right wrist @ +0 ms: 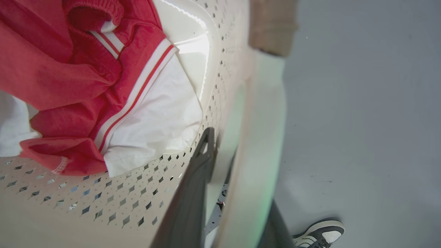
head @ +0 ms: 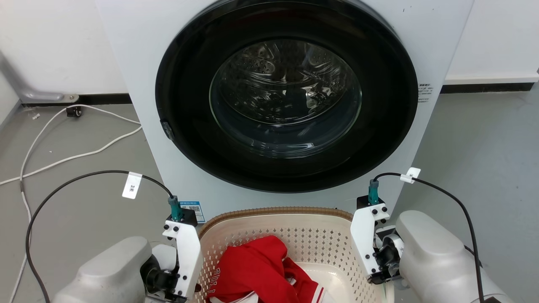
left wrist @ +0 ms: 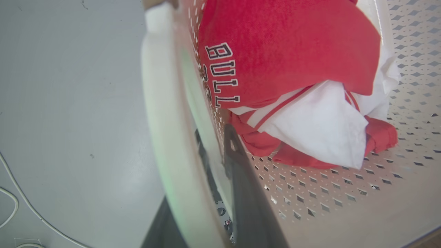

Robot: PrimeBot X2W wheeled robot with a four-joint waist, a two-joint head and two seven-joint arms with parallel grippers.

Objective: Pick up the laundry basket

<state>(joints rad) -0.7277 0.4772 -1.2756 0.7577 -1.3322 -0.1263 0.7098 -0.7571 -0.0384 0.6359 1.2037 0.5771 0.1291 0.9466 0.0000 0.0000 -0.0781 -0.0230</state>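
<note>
The laundry basket (head: 278, 225) is cream with perforated walls and a brown woven-look rim. It sits low in the head view, just in front of the washing machine, and holds a red and white garment (head: 257, 269). In the left wrist view my left gripper (left wrist: 200, 165) straddles the basket's white side handle (left wrist: 165, 103), one finger (left wrist: 241, 179) inside the wall and one outside, shut on it. The right wrist view has my right gripper (right wrist: 237, 168) clamped the same way on the opposite handle (right wrist: 262, 137). Both wrists (head: 185, 252) (head: 370, 248) flank the basket.
The white washing machine (head: 139, 63) stands close behind the basket, its round dark door (head: 286, 97) shut. A white cable (head: 63, 139) lies across the grey floor at the left. A person's shoe (right wrist: 320, 234) rests on the floor beside the right handle.
</note>
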